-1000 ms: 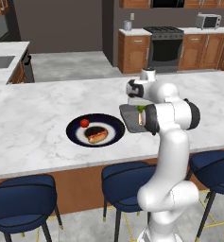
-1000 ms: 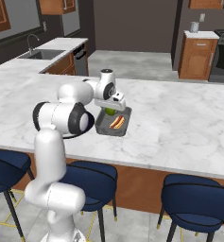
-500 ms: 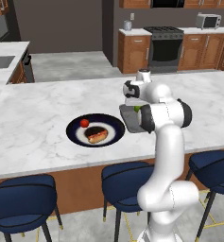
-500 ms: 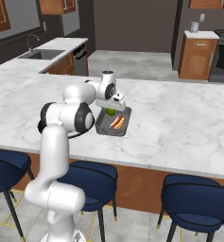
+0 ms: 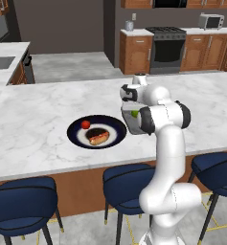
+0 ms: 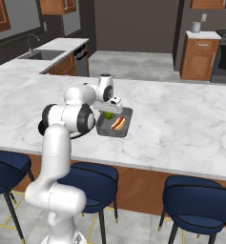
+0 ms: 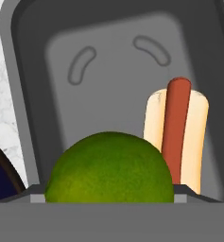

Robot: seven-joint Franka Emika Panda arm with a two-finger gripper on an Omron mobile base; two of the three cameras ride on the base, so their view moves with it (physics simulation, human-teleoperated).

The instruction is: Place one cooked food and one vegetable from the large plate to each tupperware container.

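- We see a counter (image 5: 38, 129) of white, grey-veined marble with a smooth, faintly polished face.
- The tupperware container (image 7: 118, 66) looks like matt grey plastic, smooth, with two shallow moulded marks in its floor.
- The green vegetable (image 7: 108, 170) has a dull, finely pebbled skin; the hot dog (image 7: 177, 137) shows a smooth reddish sausage in a soft, pale bun.
- The large plate (image 5: 75, 135) reads as dark glazed ceramic with a paler ring.
- The stools (image 5: 21, 201) wear matt navy upholstery on thin black legs.
- The cabinets (image 5: 136, 52) are warm brown wood.
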